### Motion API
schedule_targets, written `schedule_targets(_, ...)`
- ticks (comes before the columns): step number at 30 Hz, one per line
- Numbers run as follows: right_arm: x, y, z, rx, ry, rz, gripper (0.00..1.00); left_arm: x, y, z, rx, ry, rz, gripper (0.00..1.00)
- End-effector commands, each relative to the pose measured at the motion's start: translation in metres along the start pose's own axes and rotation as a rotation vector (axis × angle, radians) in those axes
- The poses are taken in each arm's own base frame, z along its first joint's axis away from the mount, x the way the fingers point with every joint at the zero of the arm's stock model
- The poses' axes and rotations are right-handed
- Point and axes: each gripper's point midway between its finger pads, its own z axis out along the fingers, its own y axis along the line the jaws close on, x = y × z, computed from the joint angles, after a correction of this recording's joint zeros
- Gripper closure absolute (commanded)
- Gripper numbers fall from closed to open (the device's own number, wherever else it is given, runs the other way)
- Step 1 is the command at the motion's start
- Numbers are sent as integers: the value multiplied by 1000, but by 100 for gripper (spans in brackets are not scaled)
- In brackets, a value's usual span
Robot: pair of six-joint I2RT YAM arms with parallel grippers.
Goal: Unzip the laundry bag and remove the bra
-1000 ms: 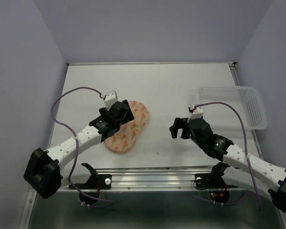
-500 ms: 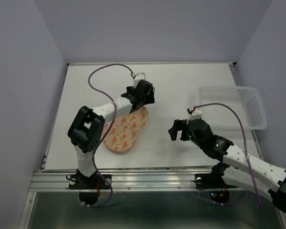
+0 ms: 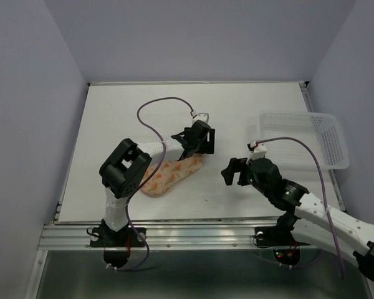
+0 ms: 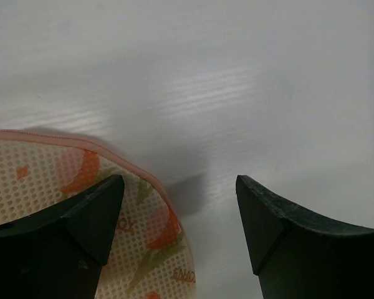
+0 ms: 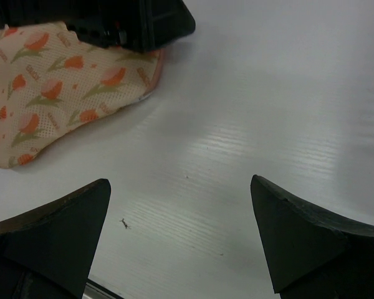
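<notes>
The laundry bag point(image 3: 169, 177) lies flat on the white table, a peach-pink pouch with orange-red and green marks. My left gripper point(image 3: 200, 148) is open over the bag's far right end. In the left wrist view the bag point(image 4: 151, 244) and its pink zip edge point(image 4: 81, 142) lie under the left finger, and the left gripper point(image 4: 179, 215) is empty. My right gripper point(image 3: 232, 172) is open and empty over bare table, right of the bag. The right wrist view shows the bag point(image 5: 56, 87) and the right gripper point(image 5: 181, 233). The bra is hidden.
A clear plastic mesh basket point(image 3: 315, 141) stands at the table's right edge. The left arm's purple cable point(image 3: 156, 109) loops above the far side of the table. The table's metal front rail point(image 3: 193, 230) runs along the near edge.
My left arm has swung from the bag's left side round to its far right end. The bag has turned and shifted right. The right arm has barely moved.
</notes>
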Motion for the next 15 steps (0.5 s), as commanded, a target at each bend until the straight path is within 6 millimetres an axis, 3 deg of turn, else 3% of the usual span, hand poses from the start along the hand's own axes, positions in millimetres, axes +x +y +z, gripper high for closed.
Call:
schedule_targets(1, -11, 3, -4, -25, -52, 34, 0, 18, -43, -35, 171, 8, 53, 17)
schedule_targets(5, -14, 3, -11, -44, -78, 44, 0, 48, -48, -67, 202, 28, 52, 17)
schedule_targets(7, -16, 4, -16, -62, -100, 54, 0, 63, -35, -83, 187, 45, 24, 17)
schedule_targets(15, -27, 6, -29, -103, -161, 54, 0, -5, -16, -149, 120, -165, -118, 9)
